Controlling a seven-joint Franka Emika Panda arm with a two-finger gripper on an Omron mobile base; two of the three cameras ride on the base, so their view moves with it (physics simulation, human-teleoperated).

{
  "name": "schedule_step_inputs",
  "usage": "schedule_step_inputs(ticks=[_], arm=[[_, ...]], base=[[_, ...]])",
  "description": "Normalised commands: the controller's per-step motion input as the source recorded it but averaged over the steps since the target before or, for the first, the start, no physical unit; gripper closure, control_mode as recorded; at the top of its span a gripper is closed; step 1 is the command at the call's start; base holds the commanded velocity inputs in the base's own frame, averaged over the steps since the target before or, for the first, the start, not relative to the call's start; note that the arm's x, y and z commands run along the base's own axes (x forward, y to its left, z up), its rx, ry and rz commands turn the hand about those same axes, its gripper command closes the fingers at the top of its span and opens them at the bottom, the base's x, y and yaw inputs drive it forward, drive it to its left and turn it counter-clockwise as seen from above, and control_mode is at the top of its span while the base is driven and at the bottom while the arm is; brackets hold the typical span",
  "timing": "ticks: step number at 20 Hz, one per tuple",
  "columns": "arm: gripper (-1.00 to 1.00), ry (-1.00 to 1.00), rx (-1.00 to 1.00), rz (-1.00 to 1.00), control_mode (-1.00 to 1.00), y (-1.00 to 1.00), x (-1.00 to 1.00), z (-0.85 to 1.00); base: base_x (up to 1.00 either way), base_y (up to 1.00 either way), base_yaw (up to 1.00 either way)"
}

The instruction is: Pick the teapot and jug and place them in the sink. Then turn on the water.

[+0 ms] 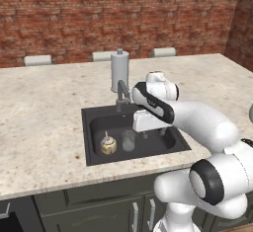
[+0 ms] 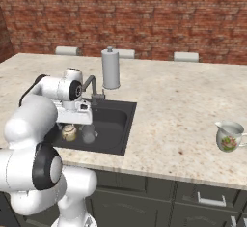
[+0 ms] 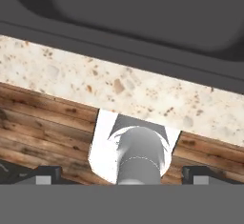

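My pincer [image 3: 122, 176] is wide open, empty, over the sink [image 1: 94, 117]. Teapot [image 1: 108, 144] sits lower left in the basin; jug [image 2: 229, 136] on bench [image 2: 183, 100], far right.

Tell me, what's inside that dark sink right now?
Inside the sink sit the flowery teapot and a clear glass beside it. The robot's arm hangs over the right part of the basin, but that part is empty.

Glossy white arm [image 1: 207, 125], black joints
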Motion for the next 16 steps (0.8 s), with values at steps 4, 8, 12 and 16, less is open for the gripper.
schedule_step_inputs(ticks=[4, 8, 12, 16], arm=[[-1.0, 0.0, 0.0, 0.0, -1.0, -0.85, -0.13, 0.65], [-1.0, 0.0, 0.0, -0.02, -1.0, -0.84, -0.08, 0.64], [-1.0, 0.0, 0.0, 0.0, -1.0, -0.9, -0.09, 0.46], [-1.0, 0.0, 0.0, 0.0, -1.0, -0.91, -0.06, 0.22]], base=[[0.0, 0.0, 0.0], [0.0, 0.0, 0.0], [0.0, 0.0, 0.0], [0.0, 0.0, 0.0]])
